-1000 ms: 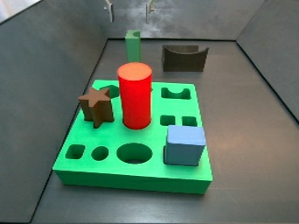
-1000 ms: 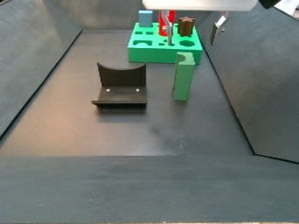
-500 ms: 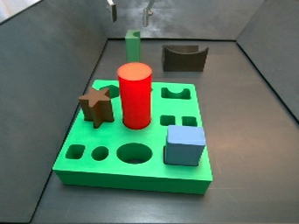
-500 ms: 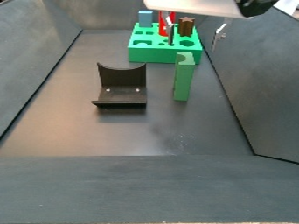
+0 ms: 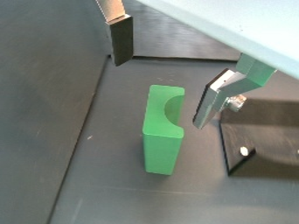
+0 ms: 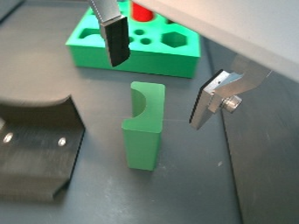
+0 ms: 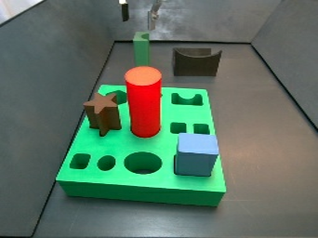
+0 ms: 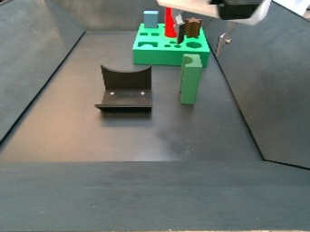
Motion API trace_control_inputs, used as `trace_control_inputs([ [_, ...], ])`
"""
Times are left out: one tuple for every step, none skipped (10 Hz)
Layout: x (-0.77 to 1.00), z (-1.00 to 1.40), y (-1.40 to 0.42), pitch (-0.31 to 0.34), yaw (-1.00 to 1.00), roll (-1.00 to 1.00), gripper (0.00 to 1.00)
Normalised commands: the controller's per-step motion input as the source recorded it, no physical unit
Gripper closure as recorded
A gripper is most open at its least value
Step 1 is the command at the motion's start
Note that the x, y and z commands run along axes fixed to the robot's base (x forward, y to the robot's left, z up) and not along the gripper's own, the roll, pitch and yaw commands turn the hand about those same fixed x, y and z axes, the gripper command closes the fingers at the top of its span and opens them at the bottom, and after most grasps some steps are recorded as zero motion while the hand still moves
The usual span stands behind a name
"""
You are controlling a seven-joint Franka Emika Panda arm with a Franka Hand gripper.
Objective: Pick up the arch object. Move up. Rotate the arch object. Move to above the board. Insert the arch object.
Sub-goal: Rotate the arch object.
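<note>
While our gripper [image 5: 176, 74] hangs above the floor with its fingers [image 6: 114, 39] spread wide and nothing between them, we see the arch object [image 5: 163, 129] standing upright below the gap, touching neither plate. In a side view it [image 8: 191, 79] stands just beside the dark curved block [image 8: 123, 88], short of the board [image 8: 169, 50]. Our height over it is, we think, small.

arch object [image 6: 143, 129] upright below open end effector [image 6: 160, 76] (apart), board [image 6: 93, 54] beyond
</note>
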Motion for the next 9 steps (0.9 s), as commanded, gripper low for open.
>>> trace_control_inputs([
  [0.03, -0.03, 0.03, 0.0, -1.0, 0.0, 0.0],
  [0.03, -0.03, 0.03, 0.0, -1.0, 0.0, 0.0],
  [0.03, -0.03, 0.02, 0.0, -1.0, 0.01, 0.0],
  [0.03, -0.03, 0.02, 0.0, -1.0, 0.01, 0.0],
  [0.03, -0.03, 0.02, 0.0, -1.0, 0.01, 0.0],
  [0.03, -0.03, 0.02, 0.0, -1.0, 0.01, 0.0],
  [0.03, -0.03, 0.02, 0.0, -1.0, 0.01, 0.0],
  [0.03, -0.03, 0.02, 0.0, -1.0, 0.01, 0.0],
  [0.03, -0.03, 0.02, 0.0, -1.0, 0.01, 0.0],
])
